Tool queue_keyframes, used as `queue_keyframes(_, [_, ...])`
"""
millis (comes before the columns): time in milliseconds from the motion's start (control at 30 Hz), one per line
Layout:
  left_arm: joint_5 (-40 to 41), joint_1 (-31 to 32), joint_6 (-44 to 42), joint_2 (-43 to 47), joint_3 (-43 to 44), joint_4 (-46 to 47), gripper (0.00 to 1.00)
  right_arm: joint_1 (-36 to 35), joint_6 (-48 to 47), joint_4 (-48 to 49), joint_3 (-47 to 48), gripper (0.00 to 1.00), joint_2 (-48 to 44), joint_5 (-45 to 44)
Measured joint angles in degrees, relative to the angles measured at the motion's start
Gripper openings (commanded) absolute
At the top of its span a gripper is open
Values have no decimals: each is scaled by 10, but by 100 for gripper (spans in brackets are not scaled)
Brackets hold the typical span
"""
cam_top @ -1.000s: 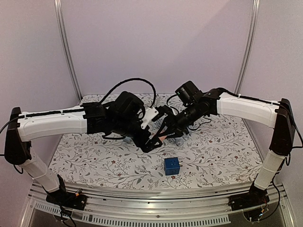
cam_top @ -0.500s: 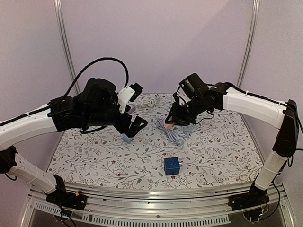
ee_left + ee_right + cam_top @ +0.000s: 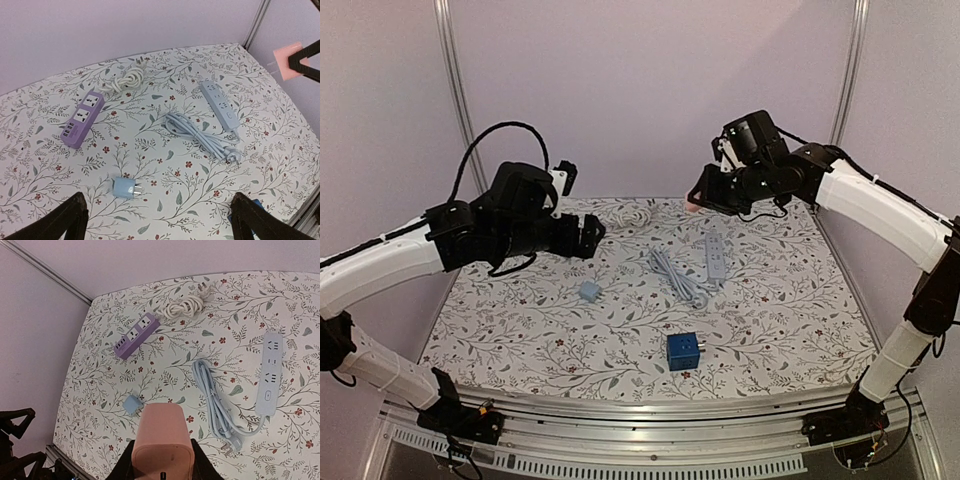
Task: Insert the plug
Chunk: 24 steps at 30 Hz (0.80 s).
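My right gripper (image 3: 700,198) is shut on a pink plug (image 3: 692,207), high above the back of the table. In the right wrist view the pink plug (image 3: 162,440) fills the bottom centre between the fingers, and the left wrist view catches the same plug (image 3: 287,67) at its upper right. A purple power strip (image 3: 136,335) lies at the back left and a pale blue power strip (image 3: 716,257) at the right with its bundled cable (image 3: 678,278). My left gripper (image 3: 578,205) hangs open over the table's left side, nothing between its fingers.
A small blue adapter (image 3: 588,290) lies with its prongs out left of centre. Nearer the front sits a dark blue cube (image 3: 683,349). A coiled white cord (image 3: 632,214) lies at the back edge beside the purple strip (image 3: 82,119).
Both arms have risen and drawn apart from the table's middle. The right one carried the pink plug up toward the back right; the left one pulled back to the left, open.
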<state>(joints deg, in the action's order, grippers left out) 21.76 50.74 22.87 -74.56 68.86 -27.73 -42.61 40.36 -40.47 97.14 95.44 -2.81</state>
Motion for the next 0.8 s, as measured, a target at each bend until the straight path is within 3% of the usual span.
queue_keyframes(233, [-5, -7, -2, -5, 29, -22, 99, 66, -55, 15, 35, 0, 19, 21])
queue_keyframes(500, [-6, -18, -15, 25, 35, -49, 99, 150, -75, -60, 176, 0, 116, 87])
queue_keyframes(800, [-22, -31, -29, 77, 23, -82, 99, 171, -98, -144, 200, 0, 221, 130])
